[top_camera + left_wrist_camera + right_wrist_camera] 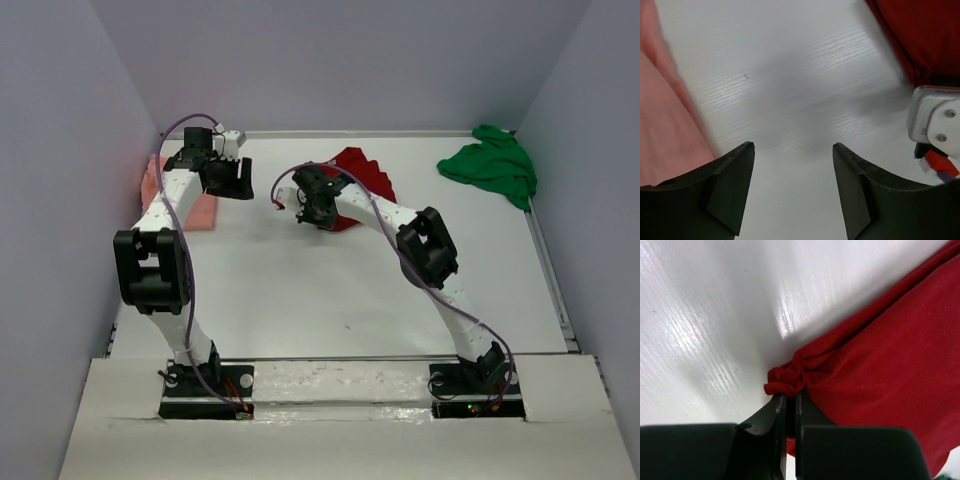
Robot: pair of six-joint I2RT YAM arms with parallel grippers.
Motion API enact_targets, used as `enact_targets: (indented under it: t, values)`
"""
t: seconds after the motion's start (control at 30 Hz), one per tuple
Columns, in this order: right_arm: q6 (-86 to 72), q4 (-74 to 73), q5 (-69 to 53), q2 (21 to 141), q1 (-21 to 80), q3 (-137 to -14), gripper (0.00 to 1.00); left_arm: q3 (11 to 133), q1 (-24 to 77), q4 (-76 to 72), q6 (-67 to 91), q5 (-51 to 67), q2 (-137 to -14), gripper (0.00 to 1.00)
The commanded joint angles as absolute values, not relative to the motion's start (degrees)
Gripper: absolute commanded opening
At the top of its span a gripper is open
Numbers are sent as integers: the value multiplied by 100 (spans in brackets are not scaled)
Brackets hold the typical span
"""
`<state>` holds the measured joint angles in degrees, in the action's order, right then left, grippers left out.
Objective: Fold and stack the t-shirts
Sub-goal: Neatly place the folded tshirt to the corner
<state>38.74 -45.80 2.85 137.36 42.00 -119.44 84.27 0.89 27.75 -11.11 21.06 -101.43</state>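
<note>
Tabletop (300, 290) of white wood-grain fills a booth of pale grey walls (60, 150). Far left lies the flat salmon-pink cloth shirt (203, 212), and beside it the left gripper (792, 147) hangs spread over bare table. Mid-table, the right gripper (790, 397) pinches a bunched edge of the dark red cloth shirt (890, 365), which all three cameras show. The crumpled bright green cloth shirt (490, 165) sits far right.

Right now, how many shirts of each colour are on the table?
dark red shirt: 1
salmon-pink shirt: 1
green shirt: 1
Total: 3 shirts
</note>
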Motion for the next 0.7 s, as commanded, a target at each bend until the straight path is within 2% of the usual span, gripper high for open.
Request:
enact_targets:
  t: [0.0,0.4,0.67]
  values:
    - [3744,-4632,307,13641,4113,-11830,0,8657,176,2883,-1108,2750,-10204,72]
    - [3498,-4649,343,13298,3833,-11856,0,8639,167,2619,-414,4631,-11056,72]
    - [3366,-4930,220,13421,3832,-12637,0,8930,167,2392,148,5640,-11908,69]
